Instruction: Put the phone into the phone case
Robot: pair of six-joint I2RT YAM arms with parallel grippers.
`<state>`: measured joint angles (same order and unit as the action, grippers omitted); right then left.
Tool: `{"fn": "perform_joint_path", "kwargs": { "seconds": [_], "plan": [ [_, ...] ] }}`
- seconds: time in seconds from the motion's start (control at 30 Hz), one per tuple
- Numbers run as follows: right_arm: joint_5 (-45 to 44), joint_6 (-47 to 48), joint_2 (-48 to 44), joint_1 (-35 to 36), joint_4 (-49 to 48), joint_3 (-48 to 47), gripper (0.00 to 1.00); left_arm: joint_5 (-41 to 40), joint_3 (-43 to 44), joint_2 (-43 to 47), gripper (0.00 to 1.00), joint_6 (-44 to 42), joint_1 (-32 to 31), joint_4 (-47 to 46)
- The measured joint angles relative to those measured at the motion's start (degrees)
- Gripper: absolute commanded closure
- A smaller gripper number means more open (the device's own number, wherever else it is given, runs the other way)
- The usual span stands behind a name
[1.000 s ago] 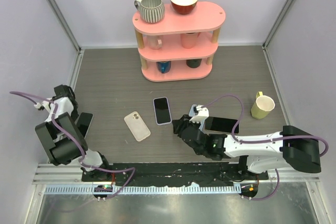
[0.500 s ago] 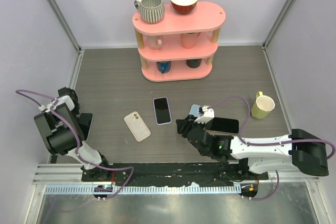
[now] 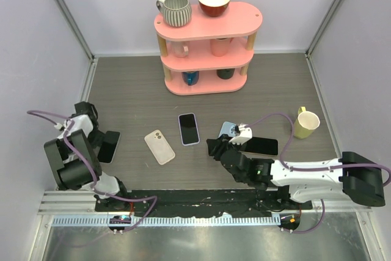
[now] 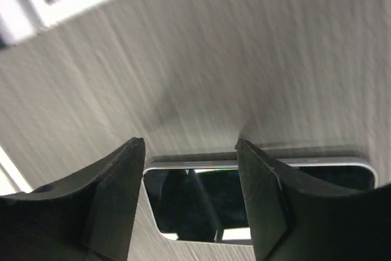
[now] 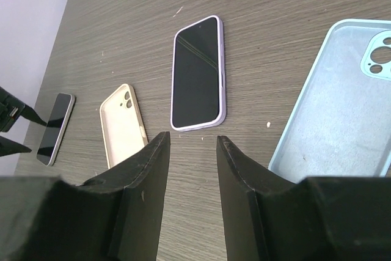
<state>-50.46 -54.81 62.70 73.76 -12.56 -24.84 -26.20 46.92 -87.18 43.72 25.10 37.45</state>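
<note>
Under the right wrist — blue case, hollow up; overhead half-hidden.

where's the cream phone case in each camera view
top external: the cream phone case lies on the table left of centre, beside the purple-cased phone.
left wrist: not in it.
right wrist: lower left.
shared landmark: the bare phone, left of the case in top external and right wrist, at the bottom in left wrist.

Pale lilac walls, dark woodgrain table, pink shelf
</note>
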Motion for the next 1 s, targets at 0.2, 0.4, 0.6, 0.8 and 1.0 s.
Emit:
{"fn": "perform_joint_path", "kwargs": {
  "seconds": [0.2, 0.4, 0.6, 0.8, 1.0],
  "plan": [
    [0.4, -0.4, 1.8, 0.0, 0.0, 0.0, 0.57, 6.2, -3.5, 4.7, 0.18, 2.4, -5.4, -0.6],
    [0.4, -0.6, 1.8, 0.0, -0.2, 0.0, 0.57, 10.1, -4.5, 13.4, 0.13, -1.6, -5.9, 1.2],
    [0.4, -0.5, 1.8, 0.0, -0.7, 0.0, 0.57, 20.0, -6.2, 21.0, 0.04, -16.4, -8.6, -5.9],
    [0.1, -0.4, 1.8, 0.0, -0.7, 0.1, 0.57, 28.7, -9.2, 27.5, 0.05, -28.0, -12.2, -12.0],
    [-0.6, -0.3, 0.5, 0.0, -0.8, 1.8, 0.57, 29.3, -5.8, 21.4, 0.03, -40.3, -14.1, -11.7]
  ]
}}
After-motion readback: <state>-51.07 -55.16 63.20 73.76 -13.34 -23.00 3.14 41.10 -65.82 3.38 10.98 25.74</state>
